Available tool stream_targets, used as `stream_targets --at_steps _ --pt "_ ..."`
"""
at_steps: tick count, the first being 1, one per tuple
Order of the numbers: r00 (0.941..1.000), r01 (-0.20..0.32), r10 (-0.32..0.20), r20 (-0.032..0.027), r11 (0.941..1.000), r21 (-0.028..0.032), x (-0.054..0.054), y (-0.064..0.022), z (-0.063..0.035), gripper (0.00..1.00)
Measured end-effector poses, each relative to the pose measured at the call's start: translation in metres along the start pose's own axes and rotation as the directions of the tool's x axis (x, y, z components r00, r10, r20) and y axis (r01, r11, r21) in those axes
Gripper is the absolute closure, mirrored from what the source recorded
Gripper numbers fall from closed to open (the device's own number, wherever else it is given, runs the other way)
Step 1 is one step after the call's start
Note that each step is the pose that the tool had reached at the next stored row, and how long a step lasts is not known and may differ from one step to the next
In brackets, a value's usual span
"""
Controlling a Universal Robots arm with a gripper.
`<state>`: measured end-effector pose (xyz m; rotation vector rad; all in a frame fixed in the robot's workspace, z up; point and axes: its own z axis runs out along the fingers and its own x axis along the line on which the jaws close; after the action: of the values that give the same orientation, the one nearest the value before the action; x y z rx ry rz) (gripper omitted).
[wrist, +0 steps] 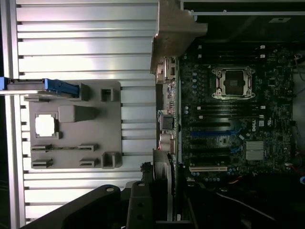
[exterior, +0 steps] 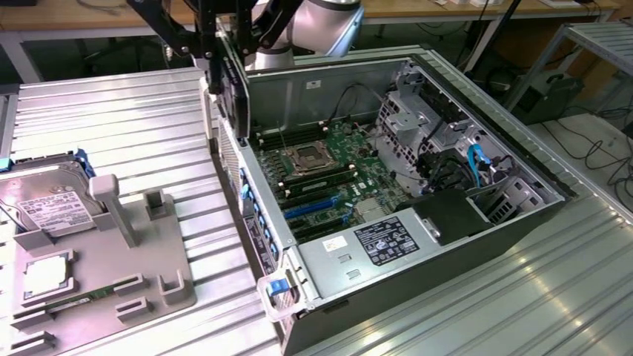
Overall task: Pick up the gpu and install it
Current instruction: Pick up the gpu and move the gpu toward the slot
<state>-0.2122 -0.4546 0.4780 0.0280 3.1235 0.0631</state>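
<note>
The gpu (exterior: 233,93) is a thin black card hanging on edge from my gripper (exterior: 218,44), which is shut on its upper part. It hovers just above the open computer case's wall (exterior: 252,222) on the exterior view's left, and I cannot tell whether it touches it. Inside the case lies the green motherboard (exterior: 331,167) with blue expansion slots (exterior: 311,208), to the right of and below the card. In the wrist view the gripper (wrist: 159,200) holds the gpu (wrist: 163,169) edge-on beside the motherboard (wrist: 228,124) and its long slots (wrist: 208,168).
A grey holder tray (exterior: 129,259) lies on the ribbed metal table at the exterior view's left, carrying a silver hard drive (exterior: 44,208), a processor chip (exterior: 44,274) and a green memory stick (exterior: 70,300). Drive cages (exterior: 425,126) and cables (exterior: 475,167) crowd the case's right side.
</note>
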Motion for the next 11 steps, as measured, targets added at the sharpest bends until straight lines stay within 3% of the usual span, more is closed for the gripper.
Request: stream_targets --at_steps 11 --pt "1.0 0.0 0.0 0.0 1.0 0.0 -0.034 0.0006 0.0006 0.72"
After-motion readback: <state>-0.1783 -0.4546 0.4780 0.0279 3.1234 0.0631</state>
